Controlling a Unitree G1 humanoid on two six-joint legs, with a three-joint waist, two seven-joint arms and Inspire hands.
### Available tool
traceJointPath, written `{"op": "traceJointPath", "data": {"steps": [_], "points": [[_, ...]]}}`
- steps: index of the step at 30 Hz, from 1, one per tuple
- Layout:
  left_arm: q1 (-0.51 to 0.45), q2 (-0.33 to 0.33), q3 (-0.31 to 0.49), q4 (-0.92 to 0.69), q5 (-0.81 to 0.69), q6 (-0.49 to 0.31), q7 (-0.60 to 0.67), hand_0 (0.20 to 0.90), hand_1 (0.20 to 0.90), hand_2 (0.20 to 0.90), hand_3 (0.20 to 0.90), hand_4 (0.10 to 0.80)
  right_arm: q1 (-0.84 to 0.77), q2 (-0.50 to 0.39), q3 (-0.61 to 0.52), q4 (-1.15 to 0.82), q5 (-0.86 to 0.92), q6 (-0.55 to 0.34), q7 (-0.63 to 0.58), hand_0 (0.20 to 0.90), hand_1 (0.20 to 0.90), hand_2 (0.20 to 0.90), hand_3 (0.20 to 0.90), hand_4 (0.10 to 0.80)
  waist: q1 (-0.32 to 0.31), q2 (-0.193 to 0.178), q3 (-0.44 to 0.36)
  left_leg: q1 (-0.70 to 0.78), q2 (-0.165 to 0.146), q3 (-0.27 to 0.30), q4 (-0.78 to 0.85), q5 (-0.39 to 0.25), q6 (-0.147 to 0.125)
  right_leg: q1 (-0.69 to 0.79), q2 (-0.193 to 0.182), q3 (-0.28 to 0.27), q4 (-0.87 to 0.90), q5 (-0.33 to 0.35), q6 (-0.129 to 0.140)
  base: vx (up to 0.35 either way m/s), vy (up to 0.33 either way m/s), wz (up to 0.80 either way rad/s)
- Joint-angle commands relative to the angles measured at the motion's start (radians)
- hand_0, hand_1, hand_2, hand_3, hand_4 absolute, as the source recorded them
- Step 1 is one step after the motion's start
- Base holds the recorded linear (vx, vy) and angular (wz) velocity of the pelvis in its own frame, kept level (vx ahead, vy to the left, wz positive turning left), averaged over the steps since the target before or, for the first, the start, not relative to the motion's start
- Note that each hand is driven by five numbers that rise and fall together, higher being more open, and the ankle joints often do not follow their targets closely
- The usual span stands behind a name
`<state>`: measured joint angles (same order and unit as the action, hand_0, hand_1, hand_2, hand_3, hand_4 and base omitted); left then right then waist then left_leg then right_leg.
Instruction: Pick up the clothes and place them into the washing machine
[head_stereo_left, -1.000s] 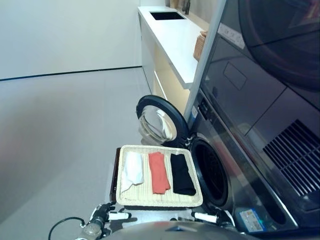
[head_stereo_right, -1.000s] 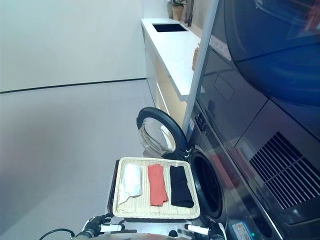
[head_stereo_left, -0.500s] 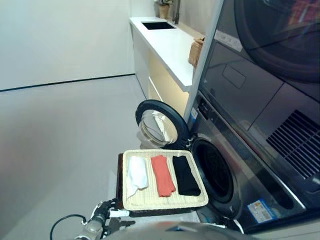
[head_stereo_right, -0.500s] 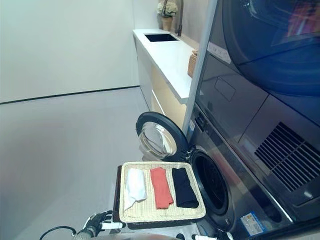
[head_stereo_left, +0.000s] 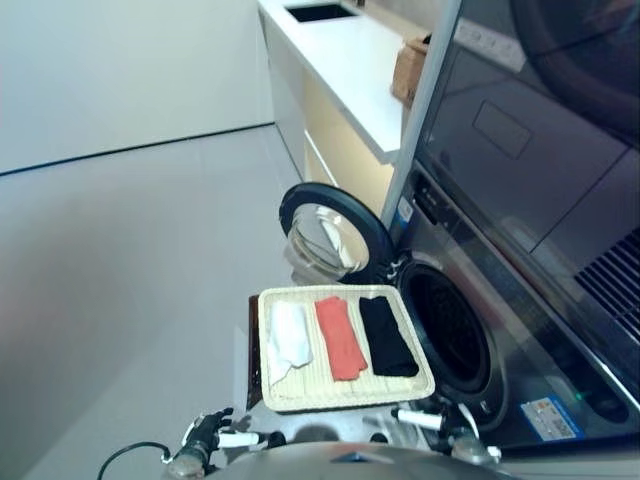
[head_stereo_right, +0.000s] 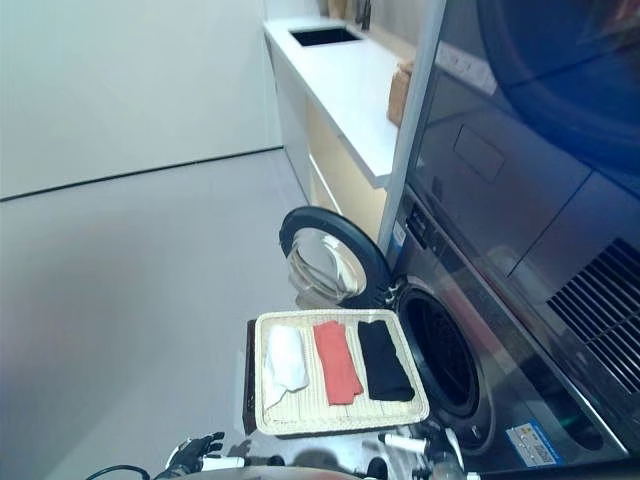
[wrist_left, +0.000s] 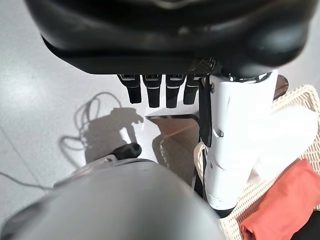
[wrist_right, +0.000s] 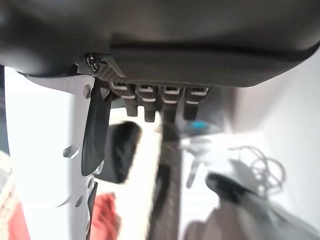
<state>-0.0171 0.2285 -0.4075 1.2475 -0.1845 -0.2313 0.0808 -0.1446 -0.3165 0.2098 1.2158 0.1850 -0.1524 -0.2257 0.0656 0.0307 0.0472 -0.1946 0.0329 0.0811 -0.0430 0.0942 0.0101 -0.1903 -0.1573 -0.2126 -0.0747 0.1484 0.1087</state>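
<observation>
No writing can be made out anywhere; the sticker (head_stereo_left: 549, 418) low on the washing machine (head_stereo_left: 520, 330) front and the strip of marks along its upper panel are too small to read. The clothes lie side by side in a shallow wicker tray (head_stereo_left: 300, 395) just ahead of both hands: a white cloth (head_stereo_left: 289, 335) nearest the left hand (head_stereo_left: 215, 434), an orange-red cloth (head_stereo_left: 340, 337) in the middle, and a black cloth (head_stereo_left: 386, 336) nearest the right hand (head_stereo_left: 432, 419) and the drum opening (head_stereo_left: 447, 326). The round door (head_stereo_left: 330, 236) stands swung open beyond the tray, and a long white surface (head_stereo_left: 350, 60) runs away past it with a woven basket (head_stereo_left: 409, 68) on it, cut partly off by the machine's edge. Both hands sit low at the bottom of the head views, largely cut off. In its wrist view the left hand's fingers (wrist_left: 152, 91) hang straight and hold nothing, the white-covered thumb beside them over the tray's near corner. The right hand's fingers (wrist_right: 150, 102) likewise hang loose and empty, though everything past them is blurred. Compared with half a second ago the whole scene has shifted in the head views, so the camera has moved; the three cloths lie in the same order.
</observation>
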Motion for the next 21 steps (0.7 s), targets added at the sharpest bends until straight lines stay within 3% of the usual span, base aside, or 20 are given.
{"op": "traceJointPath", "data": {"steps": [1, 8, 21], "points": [[-0.132, -0.009, 0.004, -0.058, -0.084, -0.085, 0.042, 0.900, 0.900, 0.900, 0.900, 0.800, -0.223, -0.081, 0.035, -0.062, 0.005, -0.053, -0.085, 0.900, 0.900, 0.900, 0.900, 0.800, 0.010, -0.036, 0.119, -0.094, 0.005, -0.015, 0.042, -0.037, -0.072, -0.025, -0.020, 0.006, 0.061, -0.057, -0.003, -0.184, -0.051, 0.06], [-0.143, 0.010, -0.016, -0.202, -0.198, -0.131, 0.065, 0.900, 0.900, 0.900, 0.900, 0.800, -0.439, -0.128, 0.131, -0.077, -0.004, -0.051, -0.164, 0.900, 0.900, 0.900, 0.900, 0.800, 0.040, -0.037, 0.201, -0.226, 0.019, -0.006, 0.079, -0.015, -0.087, -0.143, -0.019, 0.008, 0.084, -0.040, -0.001, -0.059, -0.031, 0.03], [-0.201, 0.039, 0.029, -0.228, -0.260, -0.161, 0.135, 0.900, 0.900, 0.900, 0.900, 0.800, -0.692, -0.169, 0.203, 0.049, -0.038, -0.032, -0.257, 0.900, 0.900, 0.900, 0.900, 0.800, 0.074, -0.019, 0.249, -0.410, 0.015, -0.027, 0.168, -0.028, -0.088, -0.333, -0.026, 0.008, 0.174, -0.051, -0.012, -0.006, 0.004, 0.02]]}}
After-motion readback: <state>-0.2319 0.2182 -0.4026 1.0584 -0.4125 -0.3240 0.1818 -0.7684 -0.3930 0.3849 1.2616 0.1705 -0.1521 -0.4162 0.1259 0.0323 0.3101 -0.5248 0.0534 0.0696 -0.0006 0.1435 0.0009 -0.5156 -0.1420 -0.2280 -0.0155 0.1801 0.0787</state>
